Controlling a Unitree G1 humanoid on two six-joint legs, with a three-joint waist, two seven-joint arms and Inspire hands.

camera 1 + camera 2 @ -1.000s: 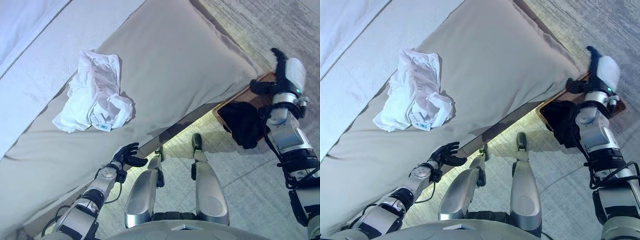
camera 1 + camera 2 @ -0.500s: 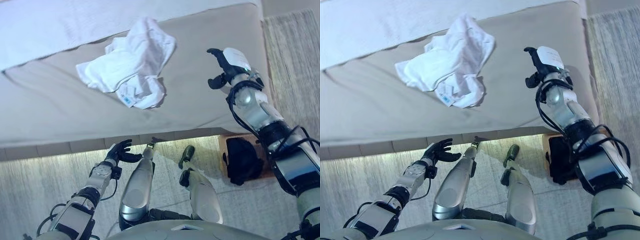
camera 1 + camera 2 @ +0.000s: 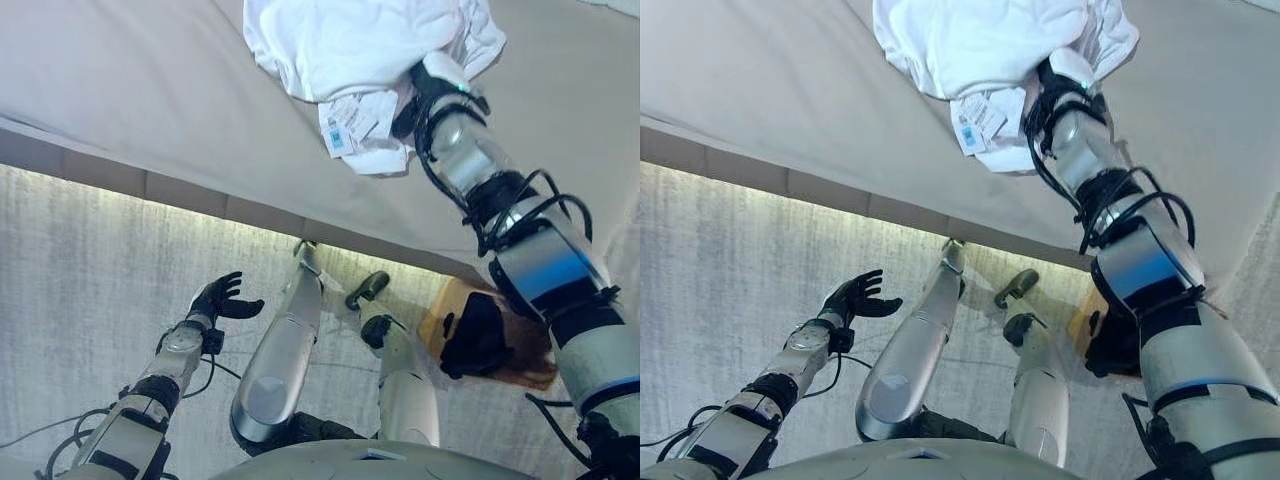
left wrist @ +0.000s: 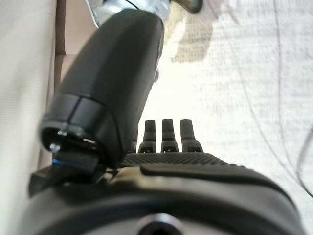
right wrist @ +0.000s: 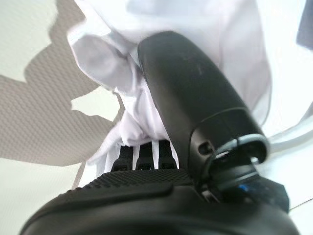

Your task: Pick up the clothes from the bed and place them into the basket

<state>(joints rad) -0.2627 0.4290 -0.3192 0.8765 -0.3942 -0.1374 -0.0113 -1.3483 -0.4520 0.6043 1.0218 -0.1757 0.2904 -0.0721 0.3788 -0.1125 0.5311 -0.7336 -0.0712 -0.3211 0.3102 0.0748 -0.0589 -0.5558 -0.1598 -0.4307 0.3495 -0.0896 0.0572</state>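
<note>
A heap of white clothes (image 3: 350, 40) with a paper tag (image 3: 345, 130) lies on the beige bed cover (image 3: 150, 90). My right hand (image 3: 418, 100) reaches up from the right and rests against the heap's lower right side. In the right wrist view the hand (image 5: 195, 98) pushes into the white cloth (image 5: 112, 58), which folds over its front. My left hand (image 3: 220, 298) hangs open low on the left above the carpet, holding nothing; its fingers (image 4: 164, 132) are straight. The wooden basket (image 3: 530, 365) stands on the floor at the lower right with a black garment (image 3: 470, 335) in it.
The bed's lit lower edge (image 3: 200, 195) runs across the view between the cover and the grey carpet (image 3: 90, 280). The basket sits close to the bed's corner, beside my right arm.
The camera has swung, so the bed fills the top. My right hand moved from the air above the basket onto the white clothes. The left hand stays open and low.
</note>
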